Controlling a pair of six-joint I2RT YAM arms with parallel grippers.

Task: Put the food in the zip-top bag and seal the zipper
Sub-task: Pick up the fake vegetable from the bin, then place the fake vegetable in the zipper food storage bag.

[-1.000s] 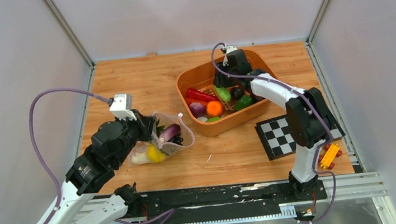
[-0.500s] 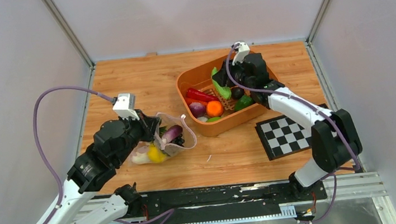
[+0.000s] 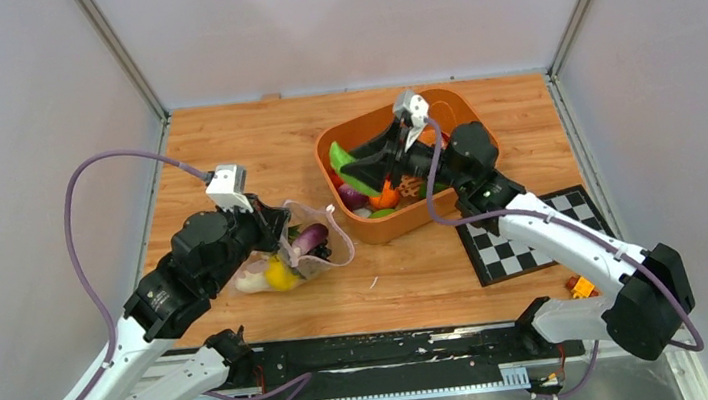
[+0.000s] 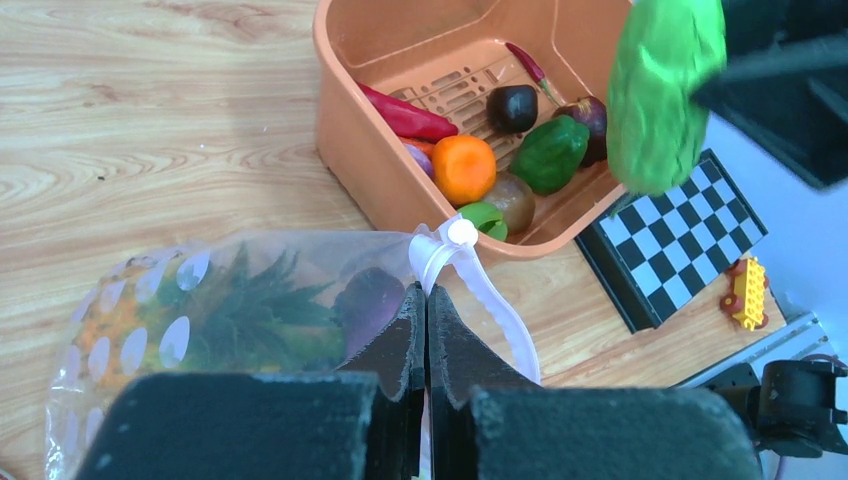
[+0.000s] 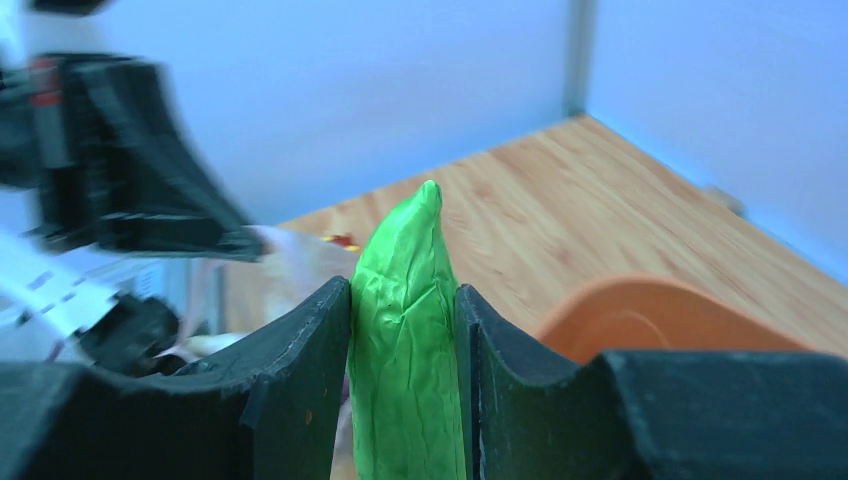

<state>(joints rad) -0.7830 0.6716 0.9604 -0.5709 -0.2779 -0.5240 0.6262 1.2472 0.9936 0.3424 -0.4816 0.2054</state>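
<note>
**Occluded, cropped and unsharp regions, as I read them from the remote station**

In the right wrist view I get the left arm (image 5: 110, 150) only as a smeared dark shape, with the zip-top bag (image 5: 290, 255) beside it as a pale blur. The green piece (image 5: 405, 380) clamped in the right pincer (image 5: 405, 300) runs off the bottom edge, and a finger covers the near part of the orange tub (image 5: 650, 315). In the left wrist view the top edge crops the green piece, the right edge crops the right pincer, and the left pincer (image 4: 425, 300) covers the near stretch of the zipper (image 4: 508, 320). From above, the right arm (image 3: 556, 237) hides most of a toy block (image 3: 581, 286) and part of the food (image 3: 385, 196) in the tub.
</note>
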